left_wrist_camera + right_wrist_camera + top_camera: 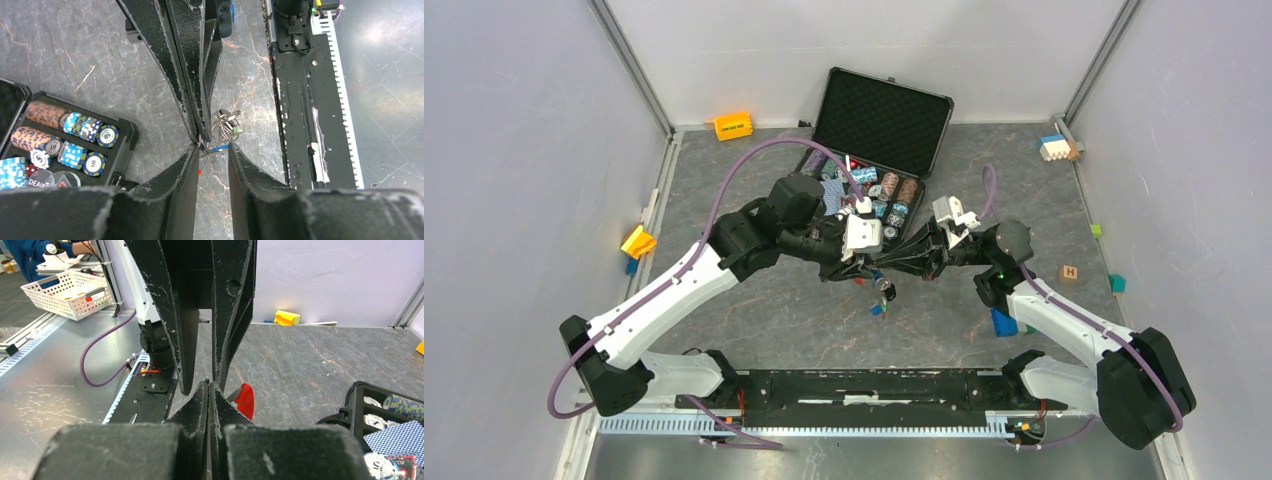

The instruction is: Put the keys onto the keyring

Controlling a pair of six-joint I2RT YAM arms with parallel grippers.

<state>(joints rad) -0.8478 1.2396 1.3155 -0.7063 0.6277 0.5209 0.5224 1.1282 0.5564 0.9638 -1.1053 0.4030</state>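
The left gripper (212,152) is standing partly open, its jaws gripping nothing that I can make out; they are straddling the tips of the right gripper (209,386), which is pointing at it head-on with its jaws pressed tight together. The right one seems to be pinching the keyring (227,125) by its wire, since the bunch is hanging free just beside those closed tips; the red fob (245,399) is dangling next to them. A blue key (218,148) is showing across the gap between the left fingers, close against the ring; whether it is threaded on I cannot tell. All of this is hanging over the middle of the table (100,60), between the chip case (129,137) and the near edge.

The step in hand is probably feeding a key onto the ring. Doing it well means closing the left jaws on the key's coloured cap, not its blade, so the hole is staying free; the right grip should be holding the ring dead steady; the key should be sliding along the wire in small moves, since the coil's split is too fine to see here; a hard push is risking knocking the bunch loose.
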